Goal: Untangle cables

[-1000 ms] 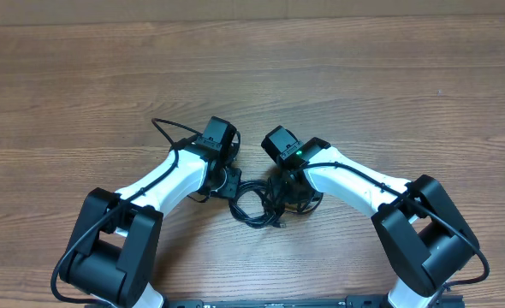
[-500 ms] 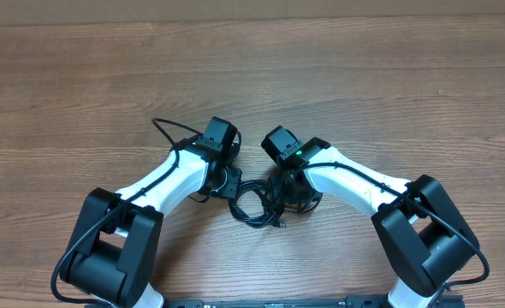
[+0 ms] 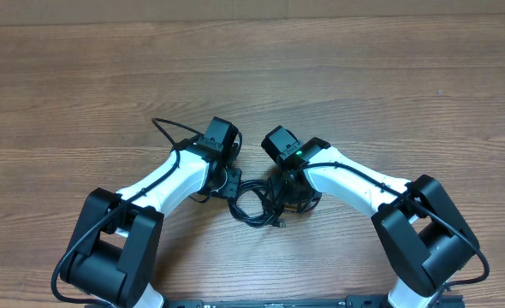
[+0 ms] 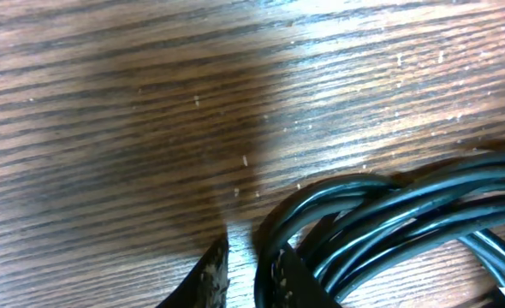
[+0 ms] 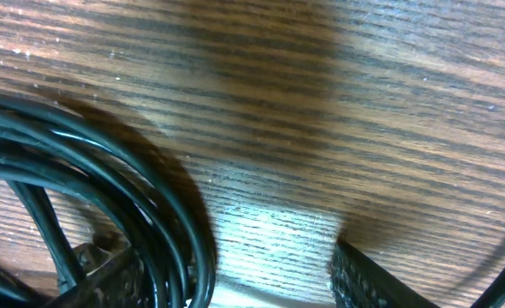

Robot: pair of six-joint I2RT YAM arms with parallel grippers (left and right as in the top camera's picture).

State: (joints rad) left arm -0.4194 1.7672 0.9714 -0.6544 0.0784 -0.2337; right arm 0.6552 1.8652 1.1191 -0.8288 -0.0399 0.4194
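The cables [image 3: 254, 204] lie as a small black tangle of loops on the wooden table, between my two down-pointing grippers. My left gripper [image 3: 228, 181] stands at the tangle's left edge. In the left wrist view its fingertips [image 4: 214, 272] are a narrow gap apart. One strand of the cables [image 4: 389, 214] runs against the right finger, with bare wood showing beside it. My right gripper [image 3: 291, 195] stands over the tangle's right side. In the right wrist view the right gripper [image 5: 227, 257] is wide open, the cables [image 5: 107, 180] lying across its left finger and bare wood between the jaws.
A thicker black arm cable [image 3: 171, 130] loops out behind the left wrist. Both arm bases [image 3: 115, 248] stand near the table's front edge. A pale strip [image 3: 252, 8] runs along the far edge of the table.
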